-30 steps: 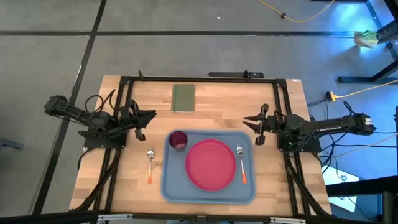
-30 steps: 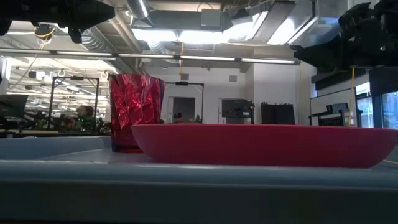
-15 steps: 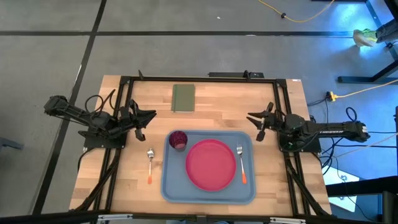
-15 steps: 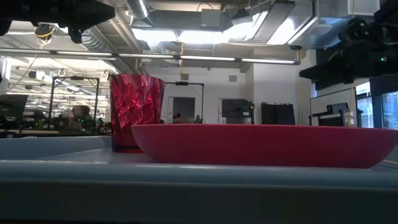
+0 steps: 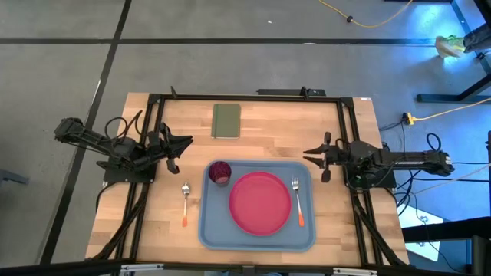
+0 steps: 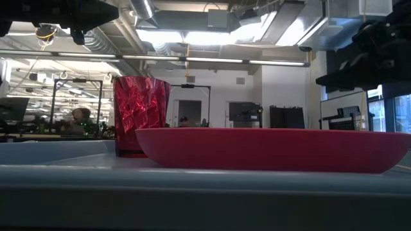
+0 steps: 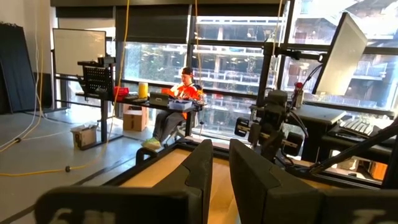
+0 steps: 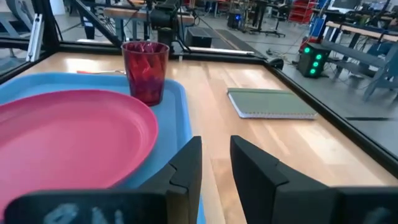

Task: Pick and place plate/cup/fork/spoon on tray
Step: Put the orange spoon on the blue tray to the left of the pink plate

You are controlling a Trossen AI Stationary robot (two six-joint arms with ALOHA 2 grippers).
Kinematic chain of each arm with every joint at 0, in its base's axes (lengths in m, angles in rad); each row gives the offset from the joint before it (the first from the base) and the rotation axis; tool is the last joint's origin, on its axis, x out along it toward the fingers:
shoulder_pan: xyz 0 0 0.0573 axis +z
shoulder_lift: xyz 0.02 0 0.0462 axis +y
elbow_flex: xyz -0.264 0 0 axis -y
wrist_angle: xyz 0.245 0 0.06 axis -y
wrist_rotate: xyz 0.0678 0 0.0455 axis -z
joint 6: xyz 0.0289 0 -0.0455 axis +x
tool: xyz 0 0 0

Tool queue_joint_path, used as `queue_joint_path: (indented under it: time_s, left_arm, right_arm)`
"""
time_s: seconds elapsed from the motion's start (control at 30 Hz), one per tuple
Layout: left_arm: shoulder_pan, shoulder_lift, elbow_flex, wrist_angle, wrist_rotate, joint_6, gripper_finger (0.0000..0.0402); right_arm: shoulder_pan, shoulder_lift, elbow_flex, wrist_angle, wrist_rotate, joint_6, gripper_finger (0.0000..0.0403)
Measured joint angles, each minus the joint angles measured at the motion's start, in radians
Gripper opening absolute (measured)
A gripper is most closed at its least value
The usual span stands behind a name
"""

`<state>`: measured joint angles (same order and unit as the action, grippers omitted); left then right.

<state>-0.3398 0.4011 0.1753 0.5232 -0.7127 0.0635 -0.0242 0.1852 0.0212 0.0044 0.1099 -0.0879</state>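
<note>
The light-blue tray lies at the table's near middle. On it lie the pink-red plate, the dark red cup upright at its far left corner, and the fork at the plate's right. The spoon lies flat on the table, left of the tray. My left gripper hovers slightly open at the table's left side, beyond the spoon. My right gripper hovers partly open by the tray's far right corner. The right wrist view shows the plate and the cup.
An olive-green pad lies on the table beyond the tray. A black frame runs round the table's edges. A person sits in the room beyond the table in the left wrist view. Bare wood lies between the pad and the tray.
My right gripper has sunk a little. The left arm and the dishes have kept still.
</note>
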Motion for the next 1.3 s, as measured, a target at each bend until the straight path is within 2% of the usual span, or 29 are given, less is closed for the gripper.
queue_joint_path:
  time_s: [0.67,0.73,0.83,1.0,1.07,1.23,1.3]
  left_arm:
    - [0.001,0.0,0.0,0.009,0.0,0.002,0.0047]
    - [0.018,0.0,0.0,0.034,0.005,0.003,0.0047]
    - [0.067,0.007,0.0,0.054,0.085,-0.045,0.0047]
    - [0.193,0.114,-0.012,0.081,0.116,-0.063,0.0047]
    - [0.248,0.188,-0.017,0.125,0.098,-0.146,0.0047]
    - [0.352,0.418,-0.018,0.146,0.096,-0.507,0.0047]
    - [0.369,0.479,-0.018,0.148,0.101,-0.574,0.0047]
  right_arm:
    - [0.0,0.011,0.0,0.001,0.001,0.001,0.009]
    - [0.0,0.011,0.0,0.001,0.001,0.001,0.009]
    - [0.0,0.011,0.0,0.002,0.001,0.001,0.009]
    - [0.0,0.011,0.0,0.002,0.001,0.001,0.009]
    - [0.0,0.011,0.0,0.002,0.001,0.001,0.009]
    - [0.0,0.011,0.0,0.002,0.001,0.001,0.009]
    - [0.0,0.011,0.0,0.002,0.001,0.001,0.009]
